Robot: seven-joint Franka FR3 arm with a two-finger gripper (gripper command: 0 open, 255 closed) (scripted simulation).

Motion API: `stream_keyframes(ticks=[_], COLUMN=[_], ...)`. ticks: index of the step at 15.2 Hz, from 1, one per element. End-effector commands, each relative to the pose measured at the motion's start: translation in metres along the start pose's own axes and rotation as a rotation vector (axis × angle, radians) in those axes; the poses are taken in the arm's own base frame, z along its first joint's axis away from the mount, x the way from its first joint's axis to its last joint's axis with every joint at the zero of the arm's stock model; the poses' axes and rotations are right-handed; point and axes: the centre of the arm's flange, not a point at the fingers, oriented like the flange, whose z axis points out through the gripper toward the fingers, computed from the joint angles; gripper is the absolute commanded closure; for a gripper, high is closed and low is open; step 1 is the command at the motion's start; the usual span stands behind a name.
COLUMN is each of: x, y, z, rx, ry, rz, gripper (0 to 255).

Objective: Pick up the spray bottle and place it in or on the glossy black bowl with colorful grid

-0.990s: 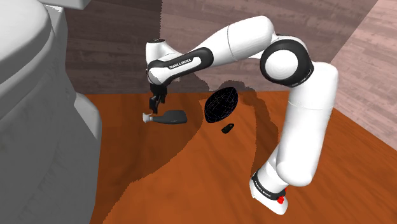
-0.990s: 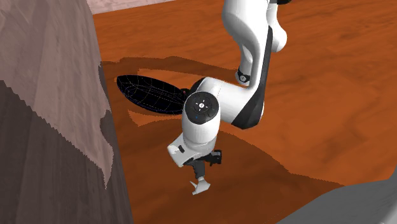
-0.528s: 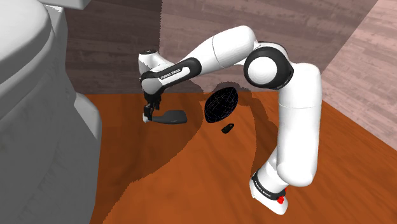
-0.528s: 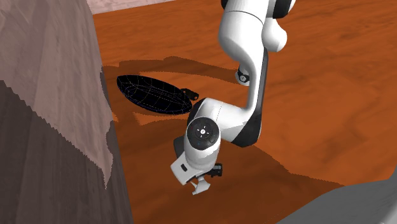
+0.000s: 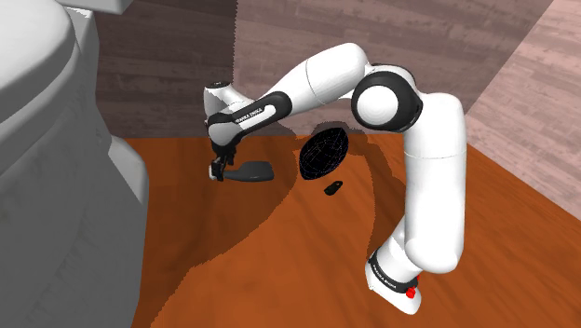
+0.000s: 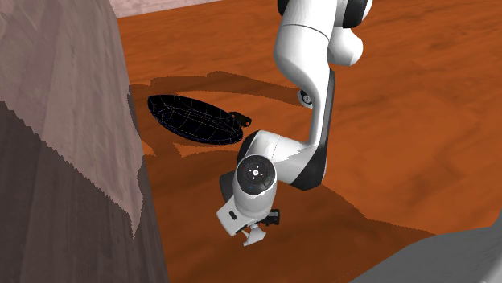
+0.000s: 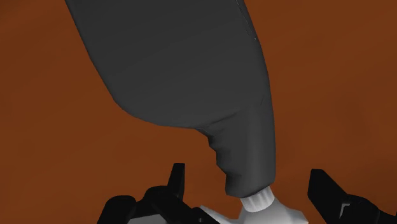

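Here we see the spray bottle [image 5: 251,171], dark grey with a white head, lying on its side on the wooden floor [image 5: 279,261]. The gripper [image 7: 248,177] hangs low over it, its fingers [image 7: 174,183] apart on either side of the neck, not clasping it. In the shoulder view, the black bowl [image 5: 323,152] sits at the bottle's three o'clock, and a small black object [image 5: 332,187] lies at the bowl's six o'clock.

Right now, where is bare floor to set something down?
Bare floor between the toilet and the arm's base, nearer the shoulder camera than the spray bottle. Crowded around the gripper, black bowl and small black object.
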Motion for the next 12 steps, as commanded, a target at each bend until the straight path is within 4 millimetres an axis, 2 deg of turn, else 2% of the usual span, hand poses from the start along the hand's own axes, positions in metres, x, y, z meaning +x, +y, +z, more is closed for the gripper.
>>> stream_keyframes(ticks=[1,3,4,12], x=[0.0000,0.0000,0.0000,0.0000], y=[0.0000,0.0000,0.0000,0.0003], z=[0.0002,0.0001,0.0001,0.0000], rx=[0.000,0.000,0.000,0.000], ry=[0.000,0.000,0.000,0.000], rz=[0.000,0.000,0.000,0.000], gripper=[0,0,255,255])
